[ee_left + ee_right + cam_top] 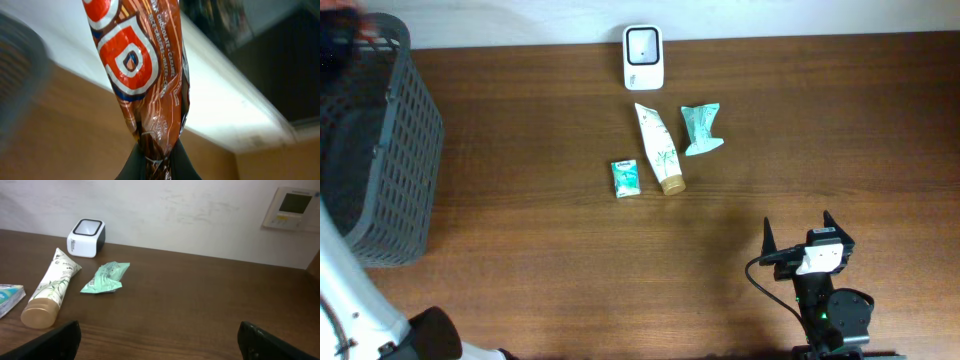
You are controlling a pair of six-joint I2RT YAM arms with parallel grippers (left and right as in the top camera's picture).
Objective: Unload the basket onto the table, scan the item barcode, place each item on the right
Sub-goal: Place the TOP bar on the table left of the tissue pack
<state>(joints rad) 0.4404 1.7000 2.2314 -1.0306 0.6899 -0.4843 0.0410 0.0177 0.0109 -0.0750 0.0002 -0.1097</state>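
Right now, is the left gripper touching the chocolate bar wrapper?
Touching. Left wrist view shows the left gripper clamped on the chocolate bar wrapper, at its end.

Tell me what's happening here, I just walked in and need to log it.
The left gripper is shut on a brown-and-orange snack wrapper, pinching it by one end. The right gripper hangs open and empty near the table's front edge. The white scanner sits at the far edge, with a tube, a green packet and a small teal pack lying before it, untouched.
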